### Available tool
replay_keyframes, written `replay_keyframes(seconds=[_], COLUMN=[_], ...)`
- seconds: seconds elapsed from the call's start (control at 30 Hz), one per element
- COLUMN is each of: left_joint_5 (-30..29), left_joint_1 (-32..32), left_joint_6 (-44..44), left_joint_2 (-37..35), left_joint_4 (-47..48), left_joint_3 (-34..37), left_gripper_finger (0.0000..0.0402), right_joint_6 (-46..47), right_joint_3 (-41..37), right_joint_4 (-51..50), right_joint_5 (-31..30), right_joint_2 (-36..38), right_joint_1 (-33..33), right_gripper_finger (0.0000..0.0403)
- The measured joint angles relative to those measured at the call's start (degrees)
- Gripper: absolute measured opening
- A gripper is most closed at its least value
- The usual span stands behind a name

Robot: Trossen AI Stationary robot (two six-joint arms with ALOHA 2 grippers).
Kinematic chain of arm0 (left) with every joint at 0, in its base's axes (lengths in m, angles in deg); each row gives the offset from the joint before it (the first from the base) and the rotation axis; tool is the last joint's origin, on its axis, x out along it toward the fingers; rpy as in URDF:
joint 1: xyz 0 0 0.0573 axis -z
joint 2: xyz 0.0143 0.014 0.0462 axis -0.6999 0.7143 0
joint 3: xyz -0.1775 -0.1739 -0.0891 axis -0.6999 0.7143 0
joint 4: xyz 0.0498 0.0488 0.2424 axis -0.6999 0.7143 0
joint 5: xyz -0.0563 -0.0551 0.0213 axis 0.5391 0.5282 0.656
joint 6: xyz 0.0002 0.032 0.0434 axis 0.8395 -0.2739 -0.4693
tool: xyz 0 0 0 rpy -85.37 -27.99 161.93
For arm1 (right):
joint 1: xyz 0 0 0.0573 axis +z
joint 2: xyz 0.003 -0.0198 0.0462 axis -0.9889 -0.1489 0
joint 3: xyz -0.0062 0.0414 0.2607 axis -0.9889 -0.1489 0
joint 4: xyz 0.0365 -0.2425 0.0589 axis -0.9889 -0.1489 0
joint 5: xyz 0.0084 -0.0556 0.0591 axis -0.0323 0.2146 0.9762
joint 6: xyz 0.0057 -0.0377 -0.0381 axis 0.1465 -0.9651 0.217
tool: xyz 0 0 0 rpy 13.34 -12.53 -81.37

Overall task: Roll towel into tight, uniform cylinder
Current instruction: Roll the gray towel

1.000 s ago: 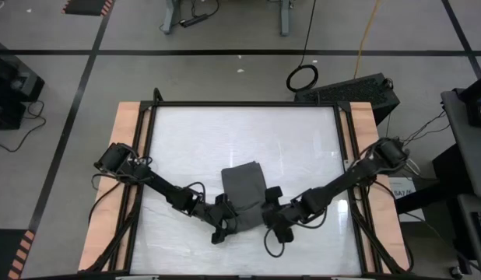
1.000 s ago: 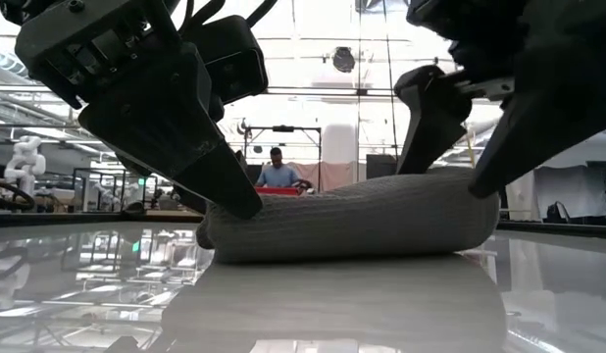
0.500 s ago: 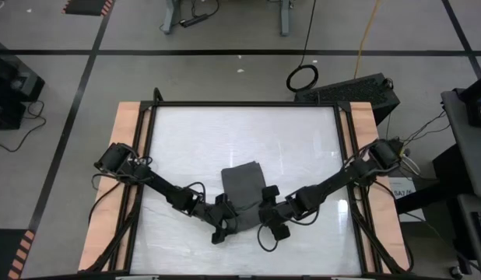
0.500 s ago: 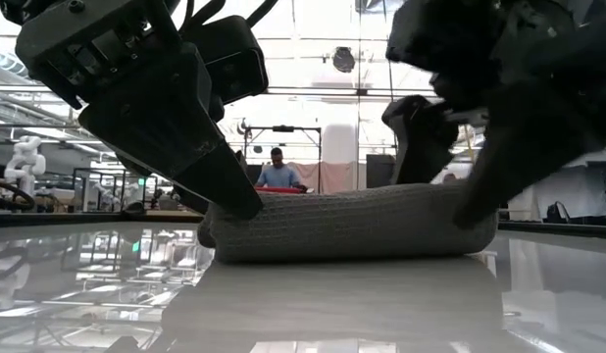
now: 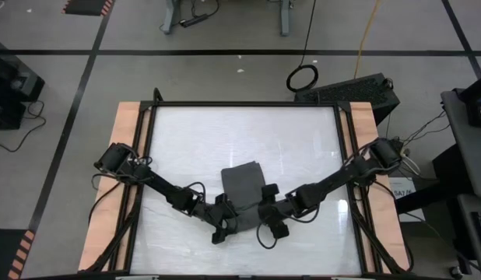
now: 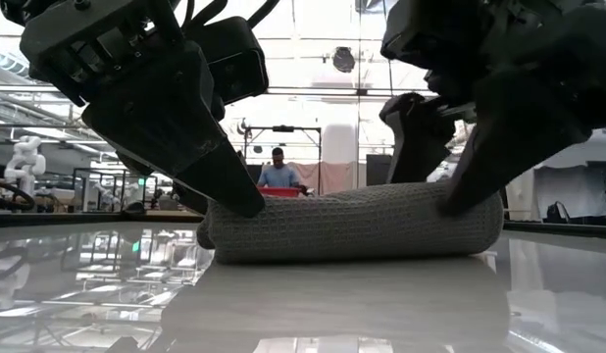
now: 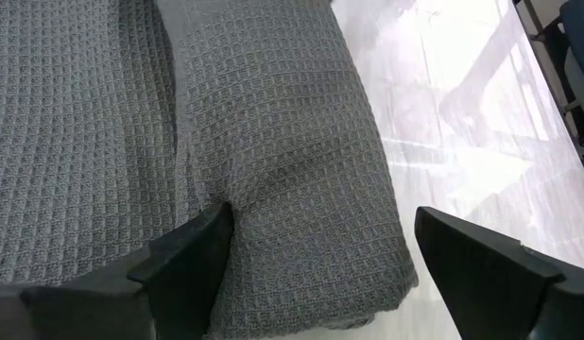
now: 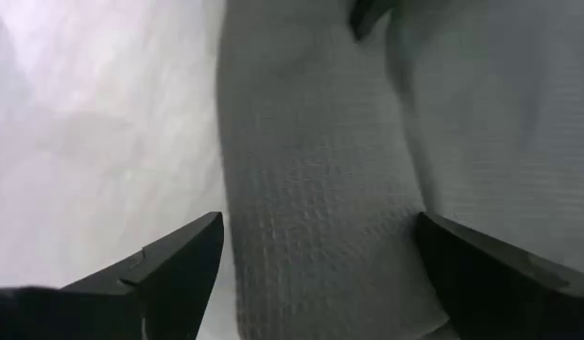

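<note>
A: Left tool spread wide at the roll's left end, one finger dug into the crease. Right tool wide too, straddling the right end.

B: Towel?

A: On the table, front centre, between both tools. Rolled part lies crosswise, tool to tool; flat cloth runs away behind. Arms equally near.

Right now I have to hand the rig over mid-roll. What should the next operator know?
Left gripper: jaws open, straddling the left end of the rolled part, one finger pressed into the crease.
Right gripper: jaws open, straddling the right end.
Towel: near the table's front edge, the near part rolled into a thick cylinder, the far part flat.
Done: first turns.
Left: roll the flat part away from the front edge, keeping both ends even and tight.
</note>
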State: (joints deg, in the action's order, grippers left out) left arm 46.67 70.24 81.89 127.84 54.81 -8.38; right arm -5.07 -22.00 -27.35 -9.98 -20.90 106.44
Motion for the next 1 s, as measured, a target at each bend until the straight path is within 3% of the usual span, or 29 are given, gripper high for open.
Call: replay_keyframes(seconds=[0.37, 0.5, 0.7, 0.87, 1.0], left_joint_5=[-0.5, -1.2, -0.6, -2.9, -6.7], left_joint_1=[0.0, 0.0, -0.4, -0.2, 1.2], left_joint_6=[0.0, 0.4, 8.0, 8.2, 7.9], left_joint_2=[0.0, -0.2, -3.5, -8.6, -13.1], left_joint_4=[-0.1, -0.2, 7.8, 19.2, 21.9], left_joint_3=[0.0, 0.0, -2.2, -5.6, -7.0], left_gripper_finger=[0.0341, 0.0341, 0.0341, 0.0341, 0.0341], right_joint_6=[1.9, 4.8, 8.7, 11.1, 12.4], right_joint_3=[0.0, 0.2, 0.3, 0.2, 0.1], right_joint_4=[1.2, 2.8, 4.6, 4.8, 5.4], right_joint_5=[3.0, 7.5, 9.5, 10.5, 11.7], right_joint_2=[-4.3, -5.9, -6.4, -6.4, -6.4], right_joint_1=[-0.7, -2.0, -2.7, -3.2, -3.5], right_gripper_finger=[0.0341, 0.0329, 0.0250, 0.0179, 0.0132])
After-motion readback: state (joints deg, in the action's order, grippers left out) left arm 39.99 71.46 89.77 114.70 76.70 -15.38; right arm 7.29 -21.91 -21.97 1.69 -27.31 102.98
